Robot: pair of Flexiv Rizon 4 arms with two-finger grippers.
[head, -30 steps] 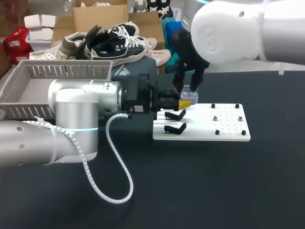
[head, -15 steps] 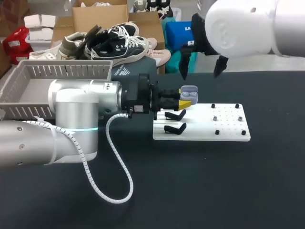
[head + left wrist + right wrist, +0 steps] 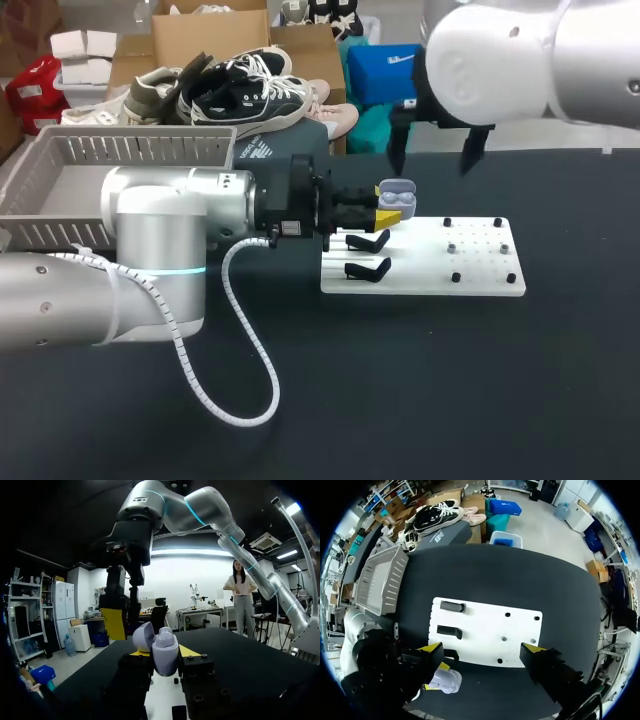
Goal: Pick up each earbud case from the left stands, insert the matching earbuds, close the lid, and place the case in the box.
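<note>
Starting at the far left with the grey basket [image 3: 60,190], parked at the rear corner of the table [image 3: 400,400], well apart from the action. Moving along the left arm to the left gripper [image 3: 385,215]: clamped on the lavender earbud case [image 3: 397,195], pinching its lower half from both sides with the yellow tips, only narrowly spread. Holds the case upright, lid swung open, near the rear left corner of the white board [image 3: 480,270] and just behind the two black stands [image 3: 368,241]. Shows two earbuds [image 3: 398,199] seated inside, seen from the head view. Confirms the same grip in the left wrist view, with the case [image 3: 159,647] wedged between the pads and rising above them.

Shifting right now to the right gripper [image 3: 432,165]: spread wide, gripping nothing, hanging above and just behind the case, over the board's rear edge. Looks straight down in the right wrist view, fingers [image 3: 431,652] far apart, framing the board [image 3: 485,630], with the case [image 3: 446,680] just beside one yellow tip.

Finishing at the right: plenty of open black table in front of the board and beyond its right edge, and only small pegs [image 3: 476,250] dotting the board's right half.
</note>
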